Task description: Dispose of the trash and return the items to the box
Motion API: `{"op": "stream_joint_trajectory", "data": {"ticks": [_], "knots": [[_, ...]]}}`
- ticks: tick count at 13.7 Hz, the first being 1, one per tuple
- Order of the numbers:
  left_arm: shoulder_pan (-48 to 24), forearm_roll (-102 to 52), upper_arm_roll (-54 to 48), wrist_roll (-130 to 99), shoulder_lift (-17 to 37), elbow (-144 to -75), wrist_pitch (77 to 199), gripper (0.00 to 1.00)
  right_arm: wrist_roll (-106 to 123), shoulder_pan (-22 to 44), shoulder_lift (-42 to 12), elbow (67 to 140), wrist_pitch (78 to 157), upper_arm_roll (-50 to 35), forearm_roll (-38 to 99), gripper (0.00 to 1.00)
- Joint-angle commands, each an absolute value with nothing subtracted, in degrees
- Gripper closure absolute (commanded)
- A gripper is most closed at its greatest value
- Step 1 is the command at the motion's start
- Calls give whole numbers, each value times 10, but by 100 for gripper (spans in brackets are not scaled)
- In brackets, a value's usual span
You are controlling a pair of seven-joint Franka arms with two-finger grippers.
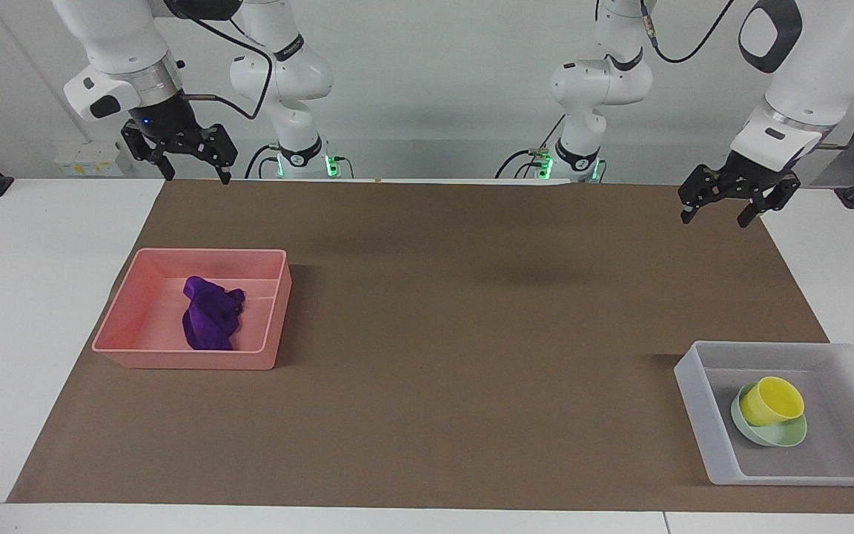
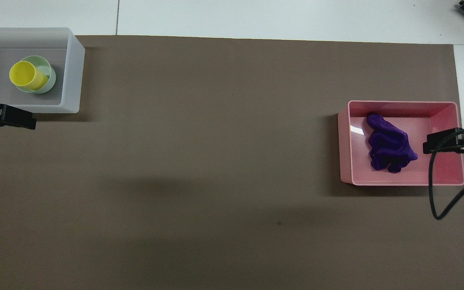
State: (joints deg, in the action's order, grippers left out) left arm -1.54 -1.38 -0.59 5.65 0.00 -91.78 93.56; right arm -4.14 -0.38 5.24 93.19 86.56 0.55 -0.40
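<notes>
The purple rag (image 1: 210, 320) lies crumpled in the pink bin (image 1: 182, 360) toward the right arm's end of the table; it also shows in the overhead view (image 2: 389, 149). The yellow cup (image 1: 772, 399) rests tilted in the mint-green bowl (image 1: 777, 436), and both sit in the translucent tray (image 1: 700, 415) toward the left arm's end. My left gripper (image 1: 715, 219) is open and empty, up in the air over the mat's edge, apart from the tray. My right gripper (image 1: 197, 178) is open and empty, high over the mat's edge, apart from the bin.
A brown mat (image 1: 471, 334) covers most of the white table. In the overhead view the tray (image 2: 73, 72) and the pink bin (image 2: 344, 145) stand at the mat's two ends. A black cable (image 2: 433, 189) hangs by the right gripper (image 2: 441, 144).
</notes>
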Motion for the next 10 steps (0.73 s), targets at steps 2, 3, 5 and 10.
{"op": "stream_joint_trajectory", "data": {"ticks": [2, 3, 5, 10], "knots": [[-28, -5, 3, 46, -10, -928, 927, 0, -25, -13, 66, 945, 860, 4, 9, 0], [-29, -4, 3, 46, -11, -929, 927, 0, -25, -13, 65, 945, 860, 4, 9, 0], [-26, -4, 3, 47, -11, -929, 927, 0, -25, -13, 66, 945, 860, 4, 9, 0], [-25, -4, 3, 46, -11, -929, 928, 0, -25, -13, 66, 945, 860, 4, 9, 0]]}}
